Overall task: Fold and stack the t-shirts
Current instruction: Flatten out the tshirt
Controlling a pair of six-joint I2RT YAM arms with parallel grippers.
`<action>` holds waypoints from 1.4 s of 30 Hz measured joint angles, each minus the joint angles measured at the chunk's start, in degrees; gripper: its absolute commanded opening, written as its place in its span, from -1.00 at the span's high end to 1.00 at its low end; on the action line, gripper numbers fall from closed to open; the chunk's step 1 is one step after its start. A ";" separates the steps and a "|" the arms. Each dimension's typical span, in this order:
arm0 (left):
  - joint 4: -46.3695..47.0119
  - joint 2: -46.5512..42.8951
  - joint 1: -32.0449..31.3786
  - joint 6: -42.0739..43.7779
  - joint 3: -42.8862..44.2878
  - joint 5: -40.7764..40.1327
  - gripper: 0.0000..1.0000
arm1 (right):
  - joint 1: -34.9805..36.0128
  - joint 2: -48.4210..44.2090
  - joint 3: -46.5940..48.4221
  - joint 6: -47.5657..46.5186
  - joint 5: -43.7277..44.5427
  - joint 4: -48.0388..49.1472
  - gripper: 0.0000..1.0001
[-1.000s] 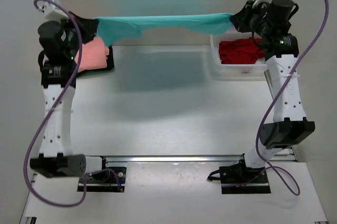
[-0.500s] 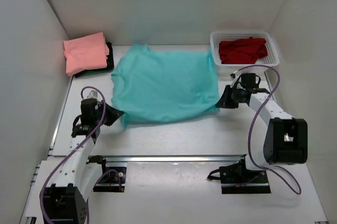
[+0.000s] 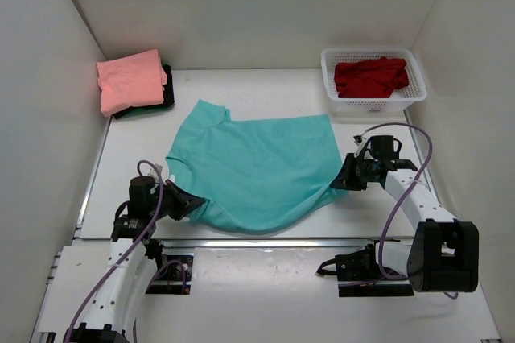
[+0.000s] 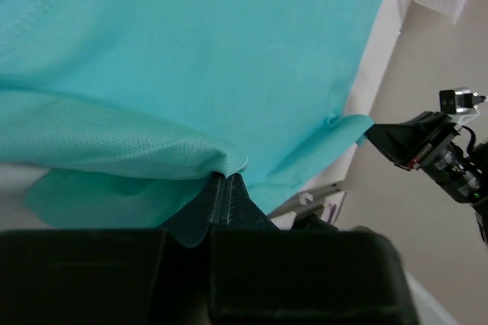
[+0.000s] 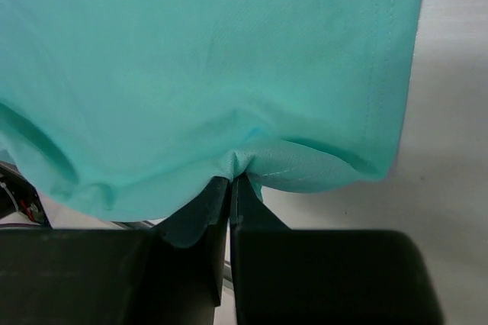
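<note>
Top external, teal t-shirt (image 3: 257, 166), neck-end seemingly leftward

Two arms, left arm (image 3: 121, 266) and right arm (image 3: 410, 198), have white links and black joint housings. The left end effector (image 3: 191, 202) and right end effector (image 3: 341, 179) are black with wedge-shaped fingers (image 5: 217, 207). Purple cables (image 3: 394, 125) loop alongside both arms, which stand on black base plates (image 3: 378, 278).

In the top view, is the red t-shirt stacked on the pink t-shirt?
No, the red t-shirt lies in the white basket at the far right, while the pink t-shirt sits at the far left.
</note>
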 measured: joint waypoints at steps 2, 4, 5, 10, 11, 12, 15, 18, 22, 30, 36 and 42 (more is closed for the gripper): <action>-0.66 -1.44 -0.26 -1.14 0.00 0.98 1.00 | 0.00 -1.95 -0.02 0.26 0.15 -0.94 1.00; -1.84 -2.08 -0.28 -1.46 0.37 1.68 1.00 | -0.26 -3.98 -0.24 0.37 0.22 -1.64 1.00; -2.71 -1.97 -0.28 -1.31 0.81 1.84 1.00 | -0.79 -5.07 -0.33 0.42 0.28 -2.51 1.00; -11.61 1.90 -0.33 4.52 11.41 -0.87 1.00 | -3.13 -6.29 -0.17 -0.46 1.11 -6.10 1.00; -11.93 2.86 -0.31 5.64 13.42 -1.77 1.00 | -3.02 -5.86 0.26 -0.68 1.29 -6.84 0.99; -12.17 4.35 -0.28 6.71 15.58 -2.93 1.00 | -2.49 -4.66 1.36 -0.66 1.49 -7.45 0.99; -8.85 13.03 0.72 8.17 20.26 -5.46 1.00 | -0.85 3.74 9.33 -0.59 1.75 -7.50 1.00; -2.19 27.96 1.66 8.17 27.47 -9.75 1.00 | 1.31 16.74 25.79 -0.81 3.52 -8.79 1.00; 4.59 44.87 1.55 10.75 47.01 -16.06 1.00 | 5.20 36.00 61.81 -2.89 9.60 -8.57 1.00; 16.94 51.06 3.61 19.80 82.27 -22.10 1.00 | 6.49 33.94 85.72 -3.19 13.18 1.75 1.00; 17.90 37.42 3.32 22.95 64.94 -23.19 1.00 | 2.86 21.40 67.73 -2.82 10.75 7.52 1.00; 13.62 26.25 3.56 21.88 37.64 -23.23 1.00 | 1.42 19.08 41.29 -1.64 4.35 11.08 1.00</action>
